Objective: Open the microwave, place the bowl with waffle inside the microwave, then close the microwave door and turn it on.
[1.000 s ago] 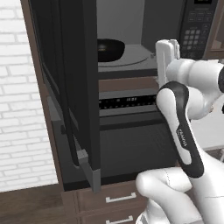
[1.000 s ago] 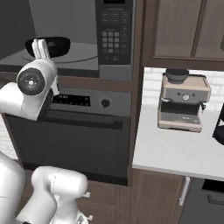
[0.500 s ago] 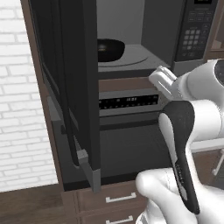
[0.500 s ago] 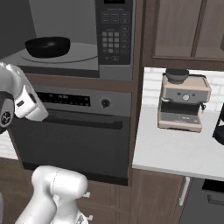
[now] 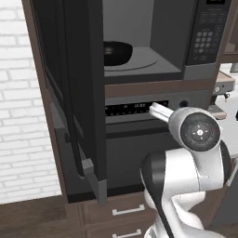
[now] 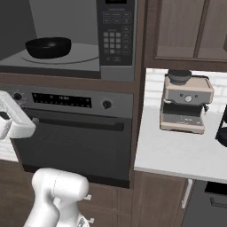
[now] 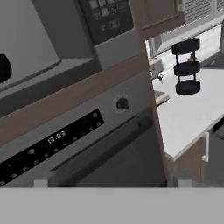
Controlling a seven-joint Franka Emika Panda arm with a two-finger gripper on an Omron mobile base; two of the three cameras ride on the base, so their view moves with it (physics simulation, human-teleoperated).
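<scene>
- Since a second ago the white arm has drawn down and away from the wide dark-grey microwave [image 6: 66, 37], so its cavity is unobstructed again.
- The shallow glossy black bowl [image 6: 48, 47] sits on the round turntable inside, toward the left; the waffle is not discernible in it.
- The large flat dark-grey microwave door [image 5: 74, 93] stands swung wide to the left, edge-on to the left base camera.
- The gripper is spread as wide as it goes and holds nothing; the hand camera looks across the grey oven [image 7: 83, 144] below.
- Placing looks done; closing is the step in hand.
- Next, the hand likely needs to get behind the door's outer face and push it shut, then press the black keypad panel [image 6: 115, 29].
</scene>
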